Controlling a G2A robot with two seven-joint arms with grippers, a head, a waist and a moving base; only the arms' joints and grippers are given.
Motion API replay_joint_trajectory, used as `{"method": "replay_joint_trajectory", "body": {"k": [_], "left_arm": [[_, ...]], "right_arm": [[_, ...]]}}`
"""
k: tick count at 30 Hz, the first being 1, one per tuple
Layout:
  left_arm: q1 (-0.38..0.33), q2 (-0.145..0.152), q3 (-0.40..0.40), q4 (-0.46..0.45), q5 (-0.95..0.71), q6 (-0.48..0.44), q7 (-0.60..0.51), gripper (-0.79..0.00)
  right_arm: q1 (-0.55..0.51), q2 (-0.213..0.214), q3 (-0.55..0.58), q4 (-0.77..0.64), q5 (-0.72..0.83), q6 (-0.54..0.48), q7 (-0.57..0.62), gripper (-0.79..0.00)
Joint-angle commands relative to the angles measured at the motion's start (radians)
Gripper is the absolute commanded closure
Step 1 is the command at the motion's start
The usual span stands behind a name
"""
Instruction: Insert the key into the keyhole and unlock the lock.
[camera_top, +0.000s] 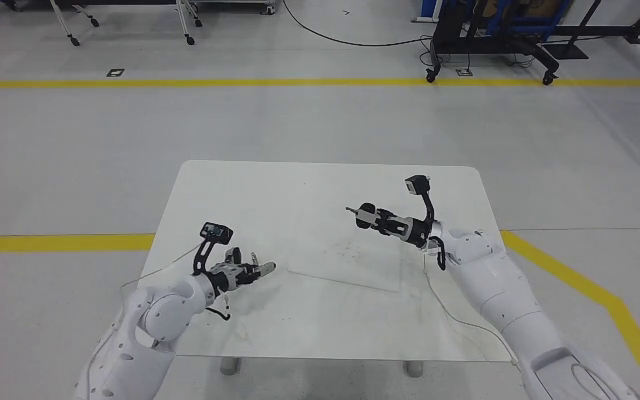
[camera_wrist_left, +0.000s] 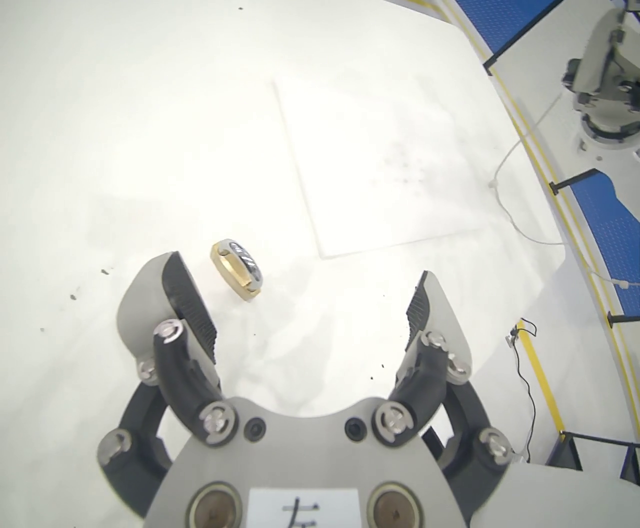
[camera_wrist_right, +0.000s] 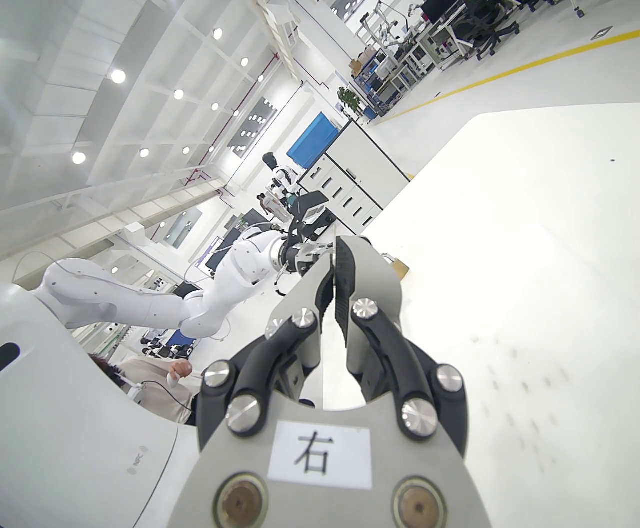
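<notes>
The lock (camera_wrist_left: 237, 270), a small brass padlock with a silver shackle, is lying on its side on the white table (camera_top: 250, 190). In the left wrist view it is sitting left of center. Your left gripper (camera_wrist_left: 300, 272) is hanging just above the table with its fingers (camera_wrist_left: 185, 295) spread wide. The lock is lying just past the tip of the finger on the frame's left side, close to it but not between the two pads and not touching either. A thin white sheet (camera_wrist_left: 380, 165) is lying flat on the table beyond the lock, toward the upper right of that frame, with its near corner a little apart from the lock. In the top view your left gripper (camera_top: 258, 269) is sitting at lower left, and the sheet (camera_top: 345, 255) is lying at center. Your right gripper (camera_top: 360, 213) is hanging above the sheet, right of center, well apart from the lock. Its fingers (camera_wrist_right: 345, 280) are pressing together on what looks like the key (camera_top: 350, 210), a thin dark sliver poking out toward the frame's left.
</notes>
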Motion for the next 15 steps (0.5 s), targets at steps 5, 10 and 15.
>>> {"method": "replay_joint_trajectory", "body": {"k": [5, 10, 15], "left_arm": [[-0.040, -0.006, 0.033, 0.051, 0.021, 0.063, -0.011, -0.379], [-0.037, -0.006, 0.039, 0.064, 0.013, 0.060, -0.019, -0.348], [-0.039, -0.008, 0.050, 0.068, 0.034, 0.081, -0.014, -0.348]], "right_arm": [[0.000, 0.000, 0.000, 0.000, 0.000, 0.000, 0.000, 0.000], [0.000, 0.000, 0.000, 0.000, 0.000, 0.000, 0.000, 0.000], [0.000, 0.000, 0.000, 0.000, 0.000, 0.000, 0.000, 0.000]]}}
